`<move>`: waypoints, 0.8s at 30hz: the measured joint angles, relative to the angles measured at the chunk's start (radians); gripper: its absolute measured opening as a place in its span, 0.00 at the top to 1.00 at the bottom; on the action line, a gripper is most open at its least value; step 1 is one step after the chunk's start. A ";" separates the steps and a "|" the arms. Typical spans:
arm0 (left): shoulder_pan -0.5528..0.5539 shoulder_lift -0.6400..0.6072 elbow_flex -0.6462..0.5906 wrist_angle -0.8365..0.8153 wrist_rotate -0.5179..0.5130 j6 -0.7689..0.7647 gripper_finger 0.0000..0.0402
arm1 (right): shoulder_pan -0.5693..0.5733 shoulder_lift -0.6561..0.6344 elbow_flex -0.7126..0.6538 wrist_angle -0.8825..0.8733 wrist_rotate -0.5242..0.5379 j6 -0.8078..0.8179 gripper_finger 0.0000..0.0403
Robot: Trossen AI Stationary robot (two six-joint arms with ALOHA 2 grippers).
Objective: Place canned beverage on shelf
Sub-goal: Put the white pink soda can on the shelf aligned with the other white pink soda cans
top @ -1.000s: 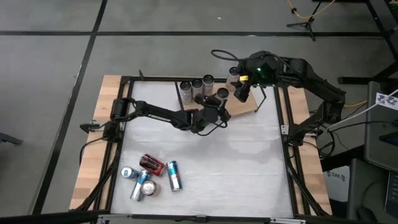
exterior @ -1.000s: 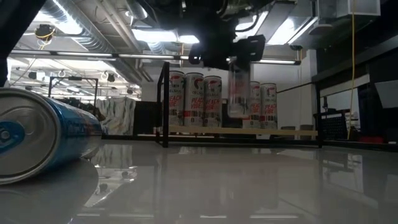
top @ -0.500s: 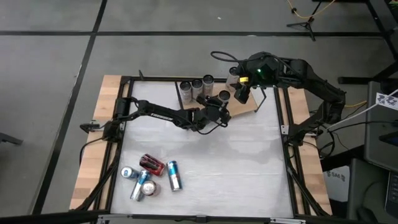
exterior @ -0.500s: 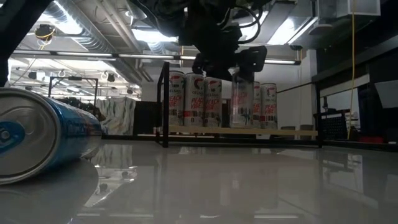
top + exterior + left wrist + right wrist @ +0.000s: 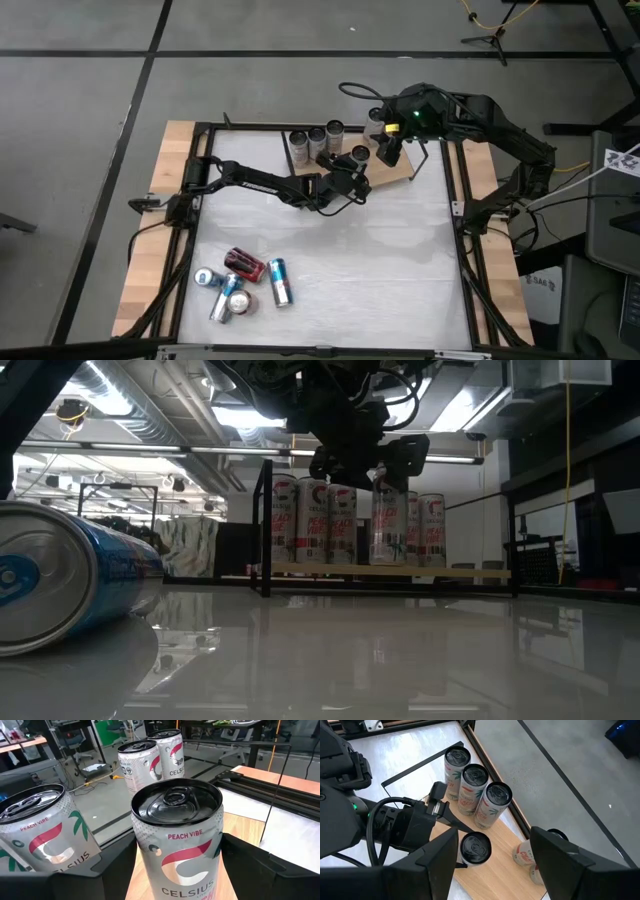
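My left gripper (image 5: pixel 358 168) sits around the upright can (image 5: pixel 177 837) on the shelf (image 5: pixel 497 870), but I can't tell whether its fingers (image 5: pixel 255 865) still press it. Three cans (image 5: pixel 472 787) line the shelf's back edge; another beside them is half cut off. My right gripper (image 5: pixel 388 150) hovers above the shelf, fingers spread, holding nothing. The pile of cans (image 5: pixel 238 283) lies well apart.

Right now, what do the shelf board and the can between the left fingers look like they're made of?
Shelf board: looks like light wood, matte, faint grain showing; could be laminate. Its frame: thin black metal, by the look. Can: likely aluminium, with a glossy black lid with pull tab and a printed silver-white wrap.
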 joint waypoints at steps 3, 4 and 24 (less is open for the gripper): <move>0.000 0.000 0.000 0.000 0.000 0.000 0.34 | 0.000 0.000 0.000 0.000 0.000 0.000 0.39; 0.000 0.000 0.000 0.001 0.000 0.000 0.34 | 0.000 0.000 0.000 0.000 0.000 0.000 0.39; 0.020 -0.002 0.002 0.000 0.126 -0.099 0.25 | 0.000 0.000 0.000 0.000 0.000 0.000 0.39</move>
